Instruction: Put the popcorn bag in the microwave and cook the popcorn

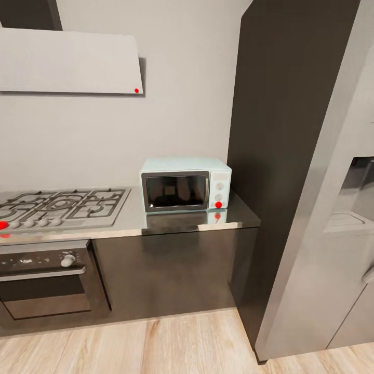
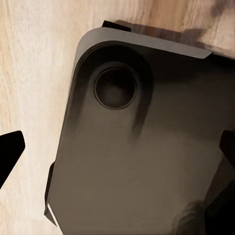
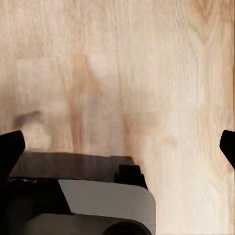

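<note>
Head view: small boxy mint-blue microwave with a dark glass door, shut, sits on the shiny grey metal-look desk toward its right end, back against the grey wall. Red dot at the base of its whitish knob panel. Black-grated gas hob takes the desk's left part; dark built-in oven sits under it. White slanted hood above, grey fridge at right, pale wood-plank floor below. No tan popcorn sack on this stretch of desk, so I cannot tell which way it lies from either pincer or which arm is nearer; the microwave's red button comes next.

Left wrist view: left pincer points down at the robot's dark base plate, floor beside it. Black fingertips sit at opposite frame edges, spread wide, nothing between them.

Right wrist view: right pincer also faces the floor, base corner at one edge. Fingertips wide apart, holding nothing.

Judgement: robot is at the shut microwave, about to reach for its red button.
</note>
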Motion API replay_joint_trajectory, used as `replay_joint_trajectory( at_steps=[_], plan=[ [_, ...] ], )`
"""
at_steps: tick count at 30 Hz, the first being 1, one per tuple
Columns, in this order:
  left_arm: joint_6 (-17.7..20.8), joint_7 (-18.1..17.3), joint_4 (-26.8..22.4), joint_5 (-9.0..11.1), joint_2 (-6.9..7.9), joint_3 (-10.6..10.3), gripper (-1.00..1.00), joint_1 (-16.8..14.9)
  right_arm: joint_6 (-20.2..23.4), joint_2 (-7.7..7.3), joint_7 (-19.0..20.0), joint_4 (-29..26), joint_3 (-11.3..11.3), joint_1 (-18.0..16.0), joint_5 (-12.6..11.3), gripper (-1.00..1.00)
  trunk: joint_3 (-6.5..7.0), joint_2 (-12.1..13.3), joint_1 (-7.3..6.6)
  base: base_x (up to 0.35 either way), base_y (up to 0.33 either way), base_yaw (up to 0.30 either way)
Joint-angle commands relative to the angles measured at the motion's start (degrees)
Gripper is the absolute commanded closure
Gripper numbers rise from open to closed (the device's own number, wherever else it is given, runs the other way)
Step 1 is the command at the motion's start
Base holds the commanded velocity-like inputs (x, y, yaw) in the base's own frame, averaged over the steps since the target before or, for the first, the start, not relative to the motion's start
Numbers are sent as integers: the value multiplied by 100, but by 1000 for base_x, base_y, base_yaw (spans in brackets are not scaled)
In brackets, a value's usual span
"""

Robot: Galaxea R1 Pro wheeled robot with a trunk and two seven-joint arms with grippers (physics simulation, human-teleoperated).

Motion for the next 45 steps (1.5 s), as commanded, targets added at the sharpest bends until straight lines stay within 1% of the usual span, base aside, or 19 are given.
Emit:
replay_joint_trajectory(
  at_steps=[1, 3, 4, 6, 9, 10, 12, 13, 14, 15, 17, 19, 20, 21, 24, 26, 30, 34, 45],
  plan=[
    [-3, 4, -10, 25, 0, 7, -100, 3, 520, 82, 12, -538, 52, -13, 53, -100, -6, -3, 0, 0, 0, 0],
    [-3, 4, -8, 26, -1, 13, -100, 3, 1556, 329, 17, -1679, 344, -190, 96, -100, -6, -3, 0, 0, 0, 0],
    [-3, 4, -7, 27, -2, 14, -100, 3, 1895, 392, 18, -2063, 484, -321, 104, -100, -6, -3, 0, 0, 0, 0],
    [-7, 4, -7, 26, -7, 16, -100, 3, 2581, 491, 14, -2809, 747, -825, 95, -100, -6, -3, 0, 0, 0, 0],
    [-8, 4, -8, 27, -8, 18, -100, 3, 3371, 760, 2, -3222, 860, -1987, 53, -100, -6, -3, 0, 0, 0, 0],
    [-8, 4, -8, 27, -8, 19, -100, 3, 3681, 913, -18, -3300, 865, -2549, 53, -100, -6, -3, 0, 0, 0, 0],
    [-11, 4, -8, 27, -9, 17, -100, 3, 4176, 955, -48, -3448, 848, -3401, 54, -100, -6, -3, 0, 0, 0, 0],
    [-11, 4, -8, 27, -8, 17, -100, 3, 4369, 955, -53, -3536, 815, -3707, 50, -100, -6, -3, 0, 0, 0, 0],
    [-12, 4, -8, 27, -10, 20, -100, 3, 4483, 955, -75, -3818, 692, -4326, 55, -100, -6, -3, 0, 0, 0, 0],
    [-12, 4, -8, 27, -13, 21, -100, 3, 4483, 955, -123, -4021, 662, -4452, 64, -100, -6, -3, 0, 0, 0, 0],
    [-12, 4, -8, 27, -16, 24, -100, 3, 4483, 955, -395, -4394, 671, -4555, 109, -100, -6, -3, 0, 0, 0, 0],
    [-163, 4, 8, 29, -16, 25, -100, 3, 3602, 955, -614, -4378, 688, -4572, 101, -100, -6, -3, 0, 0, 0, 0],
    [-429, 9, 40, 40, -16, 22, -100, 3, 3421, 955, -656, -4297, 693, -4574, 113, -100, -6, -3, 0, 0, 0, 0],
    [-607, 11, 60, 46, -16, 21, -100, 3, 3314, 955, -682, -4239, 696, -4575, 119, -100, -6, -3, 0, 0, 0, 0],
    [-755, 13, 76, 55, -16, 19, -100, 3, 3184, 955, -704, -4168, 698, -4534, 108, -100, -6, -3, 0, 0, 0, 0],
    [-781, 17, 73, 59, -12, 23, -100, 3, 2973, 955, -708, -4033, 698, -4522, 103, -100, -6, -3, 0, 0, 0, 0],
    [-800, 21, 72, 62, -7, 25, -100, 3, 2138, 955, -703, -3332, 698, -4515, 106, -100, -6, -3, 0, 0, 0, 0],
    [-795, 16, 64, 55, -14, 26, -100, 3, 1957, 955, -700, -2997, 706, -4514, 115, -100, -6, -3, 0, 0, 0, 0],
    [-794, 22, 71, 62, -6, 26, -100, 3, 1831, 955, -702, -2951, 698, -4514, 121, -100, -6, -3, 0, 228, 15, 0]
  ],
)
